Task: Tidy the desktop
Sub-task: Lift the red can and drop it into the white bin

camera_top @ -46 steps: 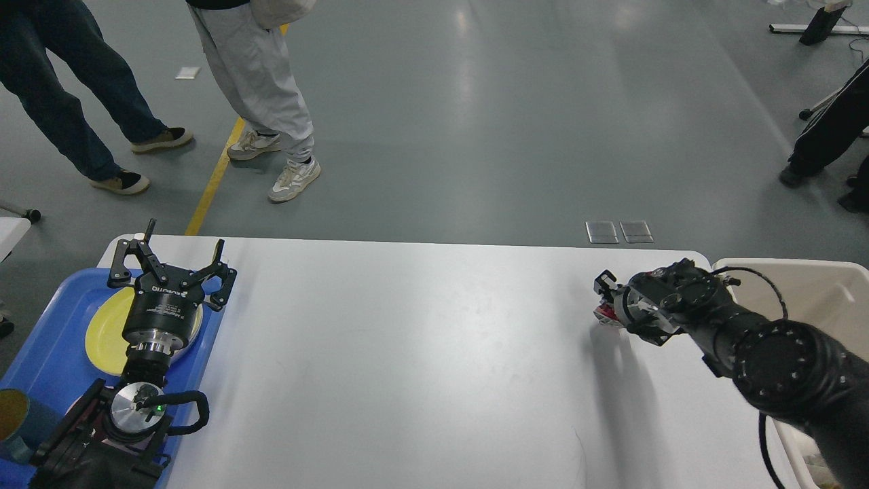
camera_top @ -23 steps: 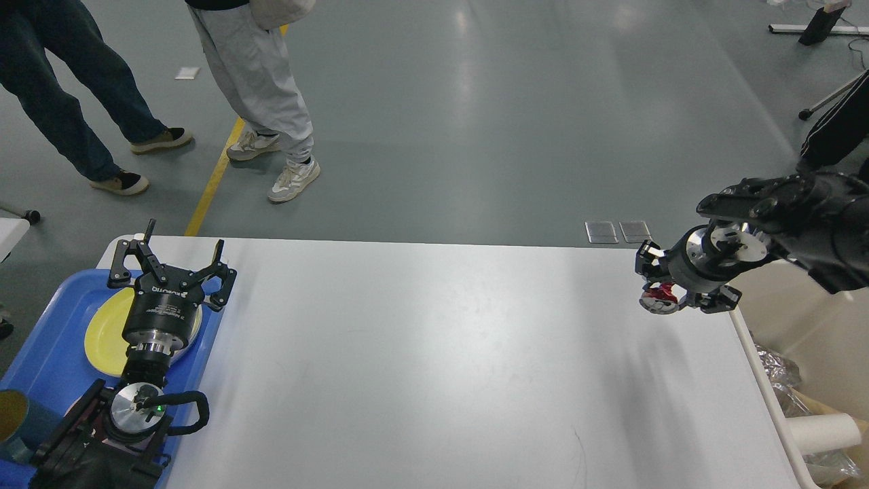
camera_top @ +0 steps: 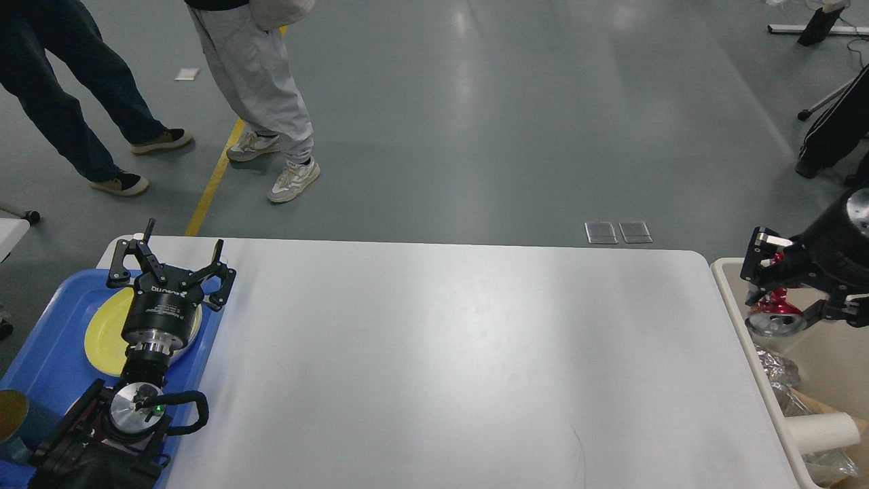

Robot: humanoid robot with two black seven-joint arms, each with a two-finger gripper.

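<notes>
At the far left a blue tray (camera_top: 47, 353) holds a yellow plate (camera_top: 102, 333) and a cup (camera_top: 17, 421). The left gripper (camera_top: 170, 261) hovers over the plate's far edge, fingers spread wide and empty. The desktop (camera_top: 448, 353) fills the middle, white and bare of loose items, running from the tray to the bin (camera_top: 730, 299) just beside its right edge. Over the bin the right gripper (camera_top: 781, 299) clamps a crushed red can (camera_top: 777, 318), its silver end facing the camera; it looks like a can, though small. Below it in the bin lie foil (camera_top: 774, 363) and a white roll (camera_top: 825, 432).
</notes>
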